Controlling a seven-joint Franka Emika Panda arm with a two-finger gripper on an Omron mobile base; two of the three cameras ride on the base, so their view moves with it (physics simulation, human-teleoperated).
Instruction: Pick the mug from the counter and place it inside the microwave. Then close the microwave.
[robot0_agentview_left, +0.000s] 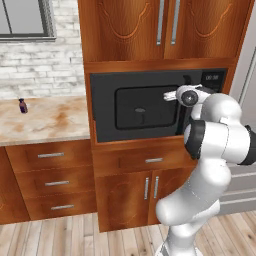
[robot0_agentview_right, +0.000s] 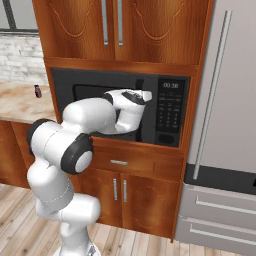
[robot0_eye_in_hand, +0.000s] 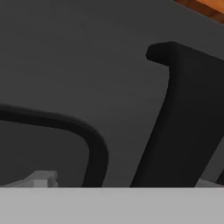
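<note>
A: Jaws?
B: I can't tell how they stand; my gripper (robot0_agentview_left: 172, 95) is pressed up to the microwave (robot0_agentview_left: 142, 106) door, by its bar handle (robot0_eye_in_hand: 183, 118).
A: The mug?
B: Can't see it; the door looks shut. A purple bottle (robot0_agentview_left: 22, 105) stands on the counter (robot0_agentview_left: 45, 122).

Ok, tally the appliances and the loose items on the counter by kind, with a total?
Microwave: 1
Refrigerator: 1
Small dark purple bottle on the counter: 1
Total: 3
</note>
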